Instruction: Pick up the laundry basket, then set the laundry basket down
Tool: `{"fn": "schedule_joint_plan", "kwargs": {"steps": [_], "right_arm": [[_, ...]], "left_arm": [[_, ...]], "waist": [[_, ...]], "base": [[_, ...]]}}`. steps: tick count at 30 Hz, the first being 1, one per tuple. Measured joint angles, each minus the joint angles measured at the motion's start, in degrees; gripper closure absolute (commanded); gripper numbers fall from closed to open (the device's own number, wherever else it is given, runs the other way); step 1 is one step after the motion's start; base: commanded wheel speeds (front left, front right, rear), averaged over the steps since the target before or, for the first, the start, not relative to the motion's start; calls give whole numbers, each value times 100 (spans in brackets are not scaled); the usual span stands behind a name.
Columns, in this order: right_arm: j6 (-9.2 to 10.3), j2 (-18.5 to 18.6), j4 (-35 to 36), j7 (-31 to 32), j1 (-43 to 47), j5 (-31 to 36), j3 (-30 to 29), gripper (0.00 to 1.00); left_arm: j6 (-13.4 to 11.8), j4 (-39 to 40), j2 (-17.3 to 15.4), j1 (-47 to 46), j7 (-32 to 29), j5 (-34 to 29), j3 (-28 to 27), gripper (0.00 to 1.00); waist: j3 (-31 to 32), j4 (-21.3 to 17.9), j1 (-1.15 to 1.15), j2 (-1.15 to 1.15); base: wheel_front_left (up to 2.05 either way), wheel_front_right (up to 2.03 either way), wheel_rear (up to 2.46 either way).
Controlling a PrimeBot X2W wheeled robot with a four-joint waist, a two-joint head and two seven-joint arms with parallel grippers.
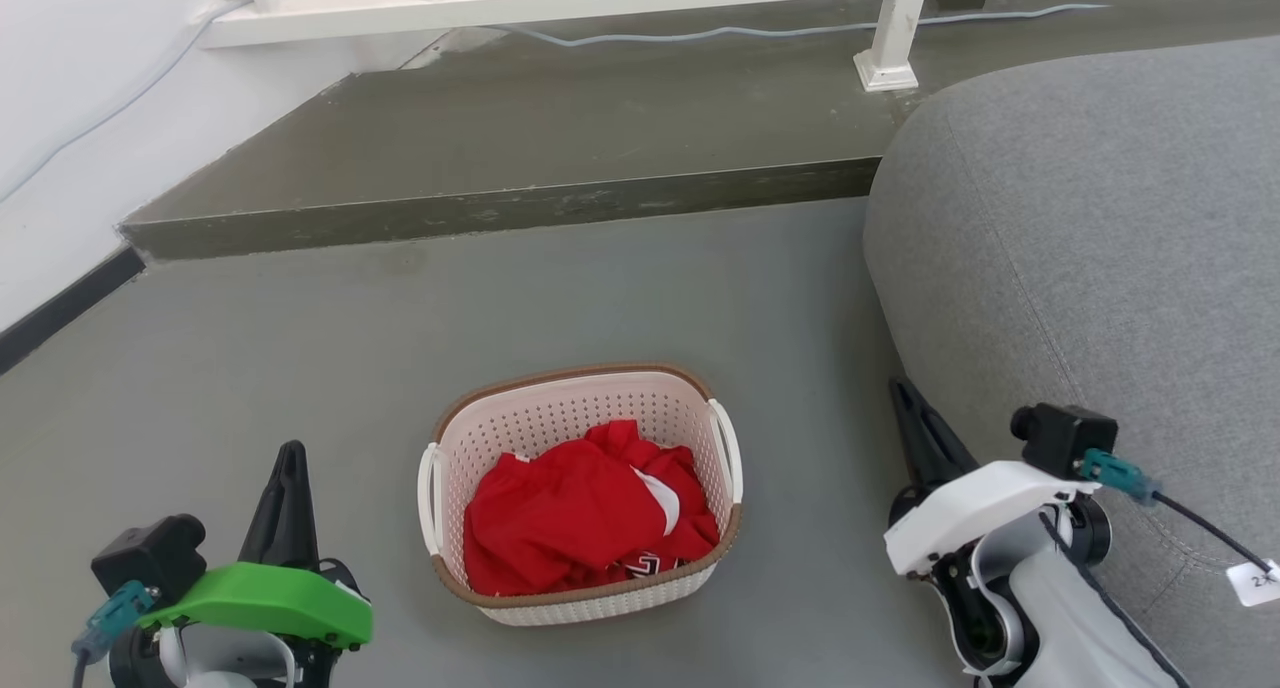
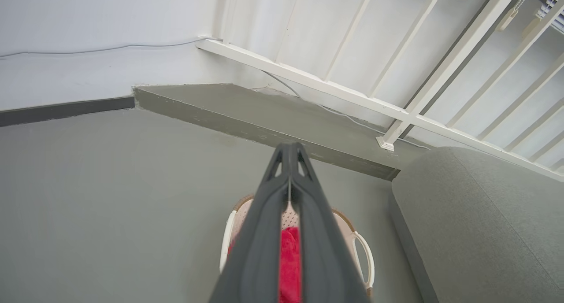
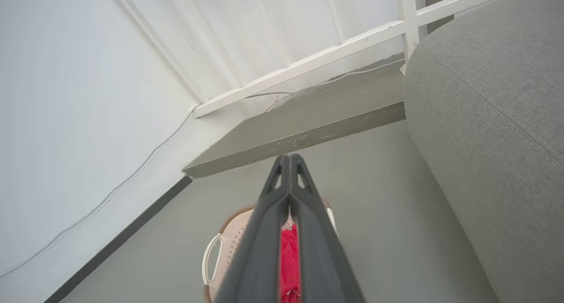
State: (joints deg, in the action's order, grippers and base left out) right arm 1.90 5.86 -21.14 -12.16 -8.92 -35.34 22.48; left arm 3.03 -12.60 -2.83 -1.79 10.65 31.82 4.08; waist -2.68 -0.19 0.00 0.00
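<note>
laundry basket (image 1: 560, 418) sits on the grey floor (image 1: 300, 348) between the two arms, in front of a raised step (image 1: 520, 138) and near a grey sofa (image 1: 1100, 248) on its right, with red clothing (image 1: 570, 518) piled inside. left jaws clenched together, empty, off the basket's left side and not touching it. right jaws also clenched, empty, off the basket's right, close to the sofa.
</note>
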Motion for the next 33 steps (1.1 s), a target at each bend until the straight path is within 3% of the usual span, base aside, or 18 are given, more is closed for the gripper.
{"fn": "schedule_joint_plan", "kwargs": {"steps": [33], "right_arm": [[-337, -62, 183, 667, 126, -2184, -1081, 100]], "left_arm": [[148, -148, 16, -20, -703, 2204, -368, 100]], "waist": [[97, 11, 0, 0]], "base": [[0, 0, 0]]}}
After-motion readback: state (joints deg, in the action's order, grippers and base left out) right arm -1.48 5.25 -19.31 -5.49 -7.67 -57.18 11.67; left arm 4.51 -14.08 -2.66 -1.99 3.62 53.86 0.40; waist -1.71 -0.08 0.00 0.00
